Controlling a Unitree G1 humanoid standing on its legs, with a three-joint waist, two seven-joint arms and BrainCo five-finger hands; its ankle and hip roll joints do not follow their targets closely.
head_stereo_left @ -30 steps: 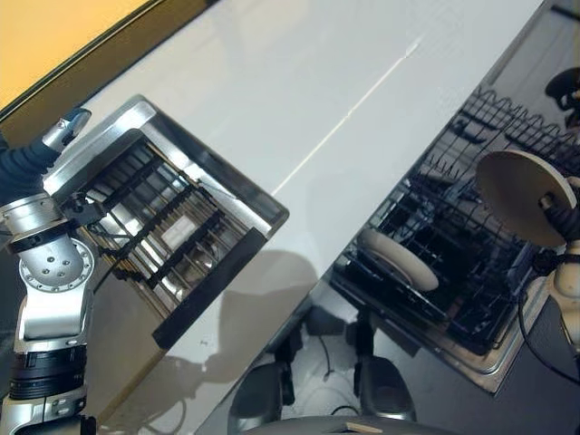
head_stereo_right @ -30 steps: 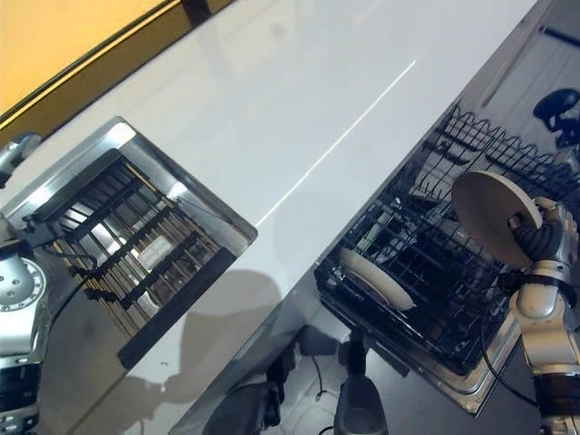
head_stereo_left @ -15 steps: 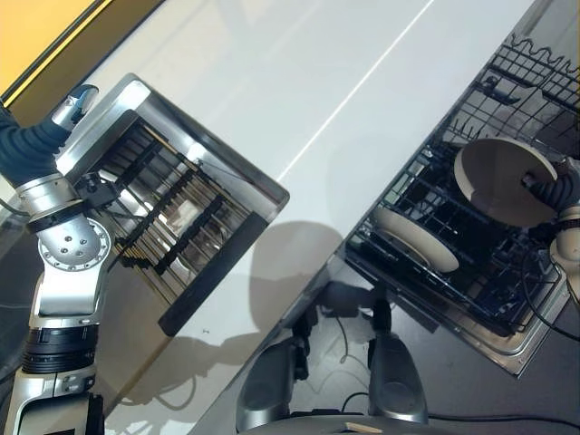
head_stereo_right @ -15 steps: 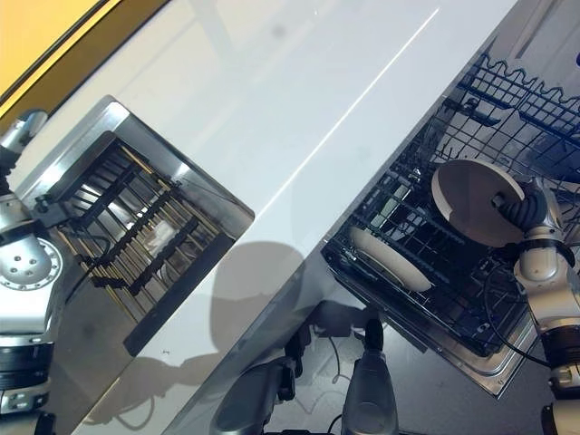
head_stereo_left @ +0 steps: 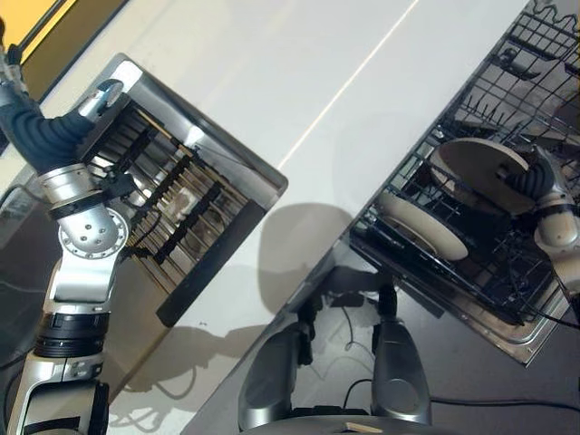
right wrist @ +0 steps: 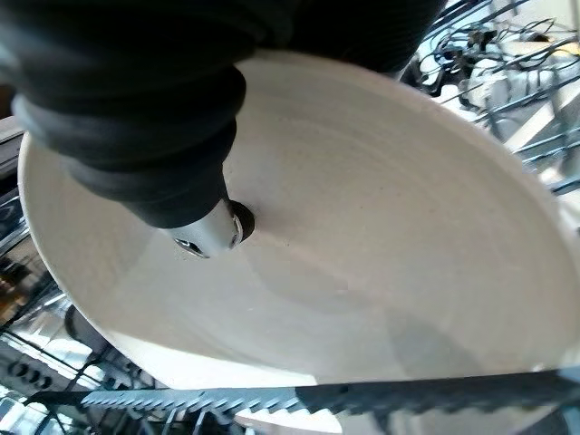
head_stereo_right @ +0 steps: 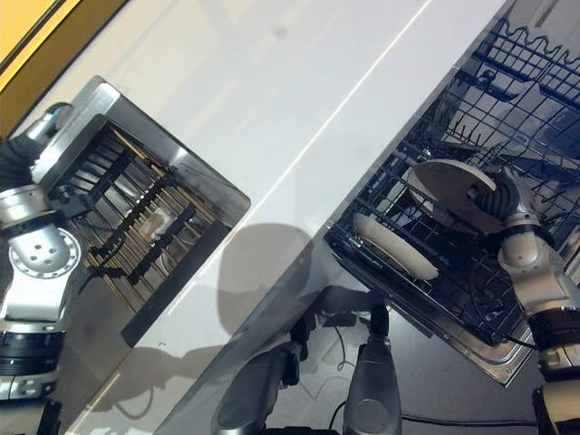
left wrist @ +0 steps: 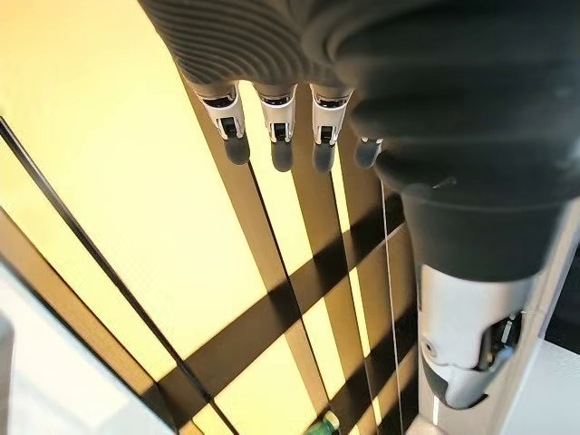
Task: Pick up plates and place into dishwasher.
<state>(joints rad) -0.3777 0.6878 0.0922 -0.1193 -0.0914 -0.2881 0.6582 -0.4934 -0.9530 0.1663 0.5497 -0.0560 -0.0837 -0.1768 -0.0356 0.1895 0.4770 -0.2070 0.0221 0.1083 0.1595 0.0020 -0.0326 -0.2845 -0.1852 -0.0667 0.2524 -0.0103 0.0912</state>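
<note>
A round white plate (head_stereo_left: 473,166) is tilted low over the black wire dishwasher rack (head_stereo_left: 507,272), and my right hand (head_stereo_left: 536,176) is shut on it. In the right wrist view my thumb (right wrist: 210,231) presses on the plate's face (right wrist: 362,254), with a rack wire (right wrist: 317,396) just past its rim. A second white plate (head_stereo_left: 419,227) stands on edge in the rack's near corner. My left hand (left wrist: 276,127) is open and holds nothing. It hangs by the far corner of the sink (head_stereo_left: 101,93).
A steel sink (head_stereo_left: 231,149) with a dark wire drying rack inside is set into the white countertop (head_stereo_left: 299,82). A higher dishwasher basket (head_stereo_left: 544,36) lies beyond the lower rack. The rack's steel front edge (head_stereo_left: 453,313) juts out below the counter.
The camera has shifted. My right hand has brought the plate down from above the rack to just over its wires, tilting it more upright. The left hand stays by the sink.
</note>
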